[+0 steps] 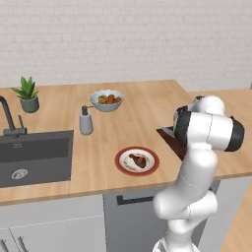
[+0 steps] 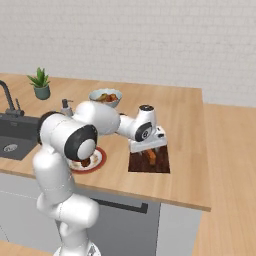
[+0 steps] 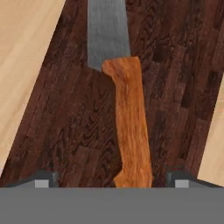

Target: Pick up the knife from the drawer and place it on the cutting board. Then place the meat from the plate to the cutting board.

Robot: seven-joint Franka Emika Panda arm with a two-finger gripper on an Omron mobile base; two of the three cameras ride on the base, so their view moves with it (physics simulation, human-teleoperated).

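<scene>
The knife (image 3: 129, 127) lies flat on the dark brown cutting board (image 3: 65, 122), orange-brown handle towards me and grey blade (image 3: 107, 33) pointing away. My gripper (image 3: 111, 180) hovers just over the handle, open, its fingertips (image 3: 41, 179) wide apart on either side and not touching it. From the right base view, the gripper (image 2: 149, 146) points down at the board (image 2: 161, 165) near the counter's front edge. The red-rimmed plate (image 1: 137, 161) holds the meat (image 1: 139, 160), left of the board (image 1: 170, 138). The drawer front (image 1: 130, 219) sits below the counter edge.
A white bowl of fruit (image 1: 107, 100) and a grey soap dispenser (image 1: 86, 120) stand behind the plate. The dark sink (image 1: 34, 157) with its faucet (image 1: 7, 115) and a potted plant (image 1: 28, 94) are at the left. The counter ends just right of the board.
</scene>
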